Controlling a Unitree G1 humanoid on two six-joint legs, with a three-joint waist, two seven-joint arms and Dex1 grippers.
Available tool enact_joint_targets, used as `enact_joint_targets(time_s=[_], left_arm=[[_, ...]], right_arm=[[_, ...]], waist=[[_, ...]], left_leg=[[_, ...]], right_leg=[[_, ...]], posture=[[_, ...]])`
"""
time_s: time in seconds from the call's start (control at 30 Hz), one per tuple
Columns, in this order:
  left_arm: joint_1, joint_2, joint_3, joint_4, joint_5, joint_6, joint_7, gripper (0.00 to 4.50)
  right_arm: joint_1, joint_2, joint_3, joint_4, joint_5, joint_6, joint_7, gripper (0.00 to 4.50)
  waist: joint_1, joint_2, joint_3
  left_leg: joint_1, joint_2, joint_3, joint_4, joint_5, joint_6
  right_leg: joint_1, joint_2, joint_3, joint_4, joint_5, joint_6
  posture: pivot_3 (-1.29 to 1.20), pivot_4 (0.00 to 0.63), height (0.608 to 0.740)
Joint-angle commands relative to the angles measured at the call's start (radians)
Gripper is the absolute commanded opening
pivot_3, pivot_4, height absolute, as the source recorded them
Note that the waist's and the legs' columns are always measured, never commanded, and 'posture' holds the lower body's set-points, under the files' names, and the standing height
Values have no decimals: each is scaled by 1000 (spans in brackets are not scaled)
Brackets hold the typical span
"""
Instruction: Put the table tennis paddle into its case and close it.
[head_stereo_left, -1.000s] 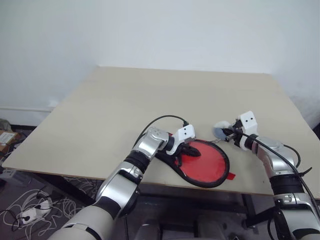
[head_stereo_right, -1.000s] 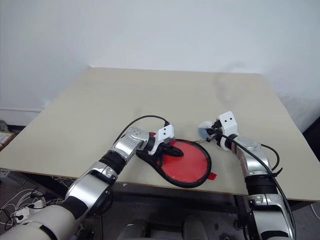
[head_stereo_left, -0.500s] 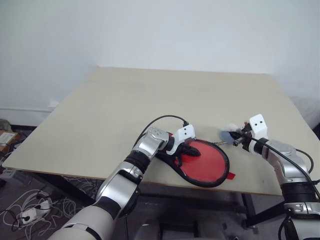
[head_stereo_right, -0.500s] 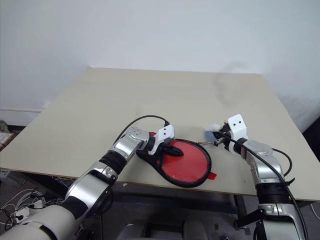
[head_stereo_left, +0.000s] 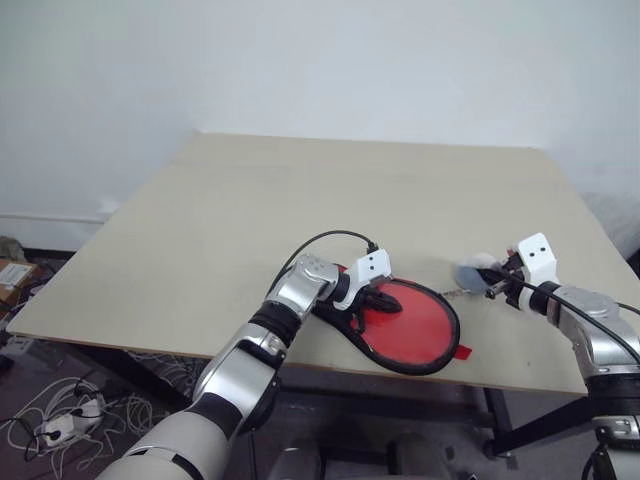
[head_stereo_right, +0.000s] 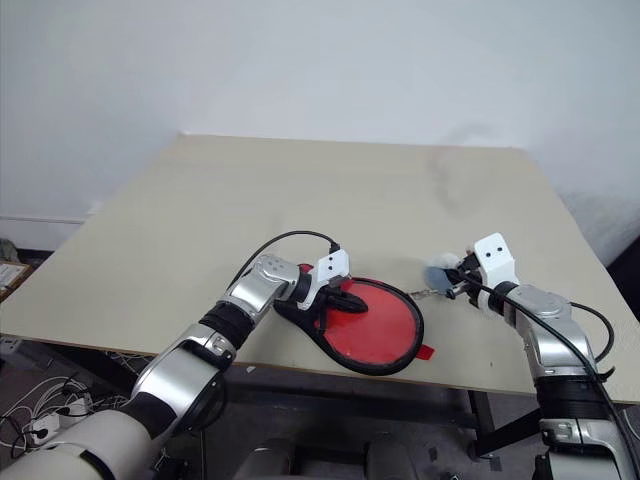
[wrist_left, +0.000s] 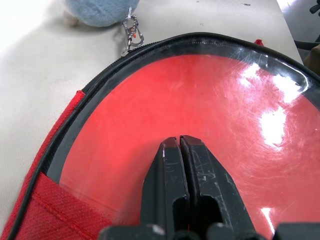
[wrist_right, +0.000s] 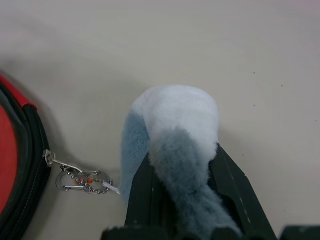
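A: Paddle (head_stereo_left: 408, 322) first — where is it?

B: Inside the case (head_stereo_left: 440, 345), lying flat on the table (head_stereo_left: 300, 200) close to the near edge. Its red face shows through the clear side; the black rim runs all round it, and a small red tab (head_stereo_left: 461, 352) sticks out at the near right.

A: Left gripper (wrist_left: 180, 150)?

B: Fingers pressed together with nothing between them, tips resting on the clear plastic at the left part of the case, over the red face.

A: And the right gripper (wrist_right: 177, 165)?

B: It sits to the right of the case, just apart from it, jaws narrow and clamped on a fluffy grey-white pom-pom (wrist_right: 172, 130). The pom-pom bulges out past the fingertips.

A: Is the pom-pom tied to anything?

B: A small metal clip and chain (wrist_right: 80, 178) runs from it to the zip (wrist_right: 35, 150) on the case's rim, at the far right side of the case.

A: Zip closed?

B: Along the stretch seen from the wrists it looks shut; the rest I cannot tell.
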Motion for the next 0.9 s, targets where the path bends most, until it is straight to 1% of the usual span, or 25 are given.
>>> enact_joint_targets(time_s=[0.03,0.3,0.53,0.9], left_arm=[[2,14,-26,37,46,10,11,0],[-1,11,-24,45,45,6,15,0],[-5,9,-23,56,46,-1,20,0],[-16,3,-19,77,46,-12,25,0]], right_arm=[[20,-71,-68,-42,11,-25,29,246],[84,-143,-89,-73,44,-46,108,246],[122,-180,-111,-103,78,-42,165,246],[233,-246,-147,-157,132,-46,281,246]], waist=[[1,0,0],[2,-1,0],[2,-1,1],[3,-2,1]], left_leg=[[0,0,0,0,0,0],[0,0,0,1,0,0],[-1,0,0,1,0,0],[-1,0,1,2,0,0]], right_leg=[[0,0,0,0,0,0],[0,0,0,-1,0,0],[0,0,0,-1,-2,-2],[1,-1,0,-2,-2,-2]], posture=[[0,0,740],[0,0,740],[0,0,740],[0,0,740]])
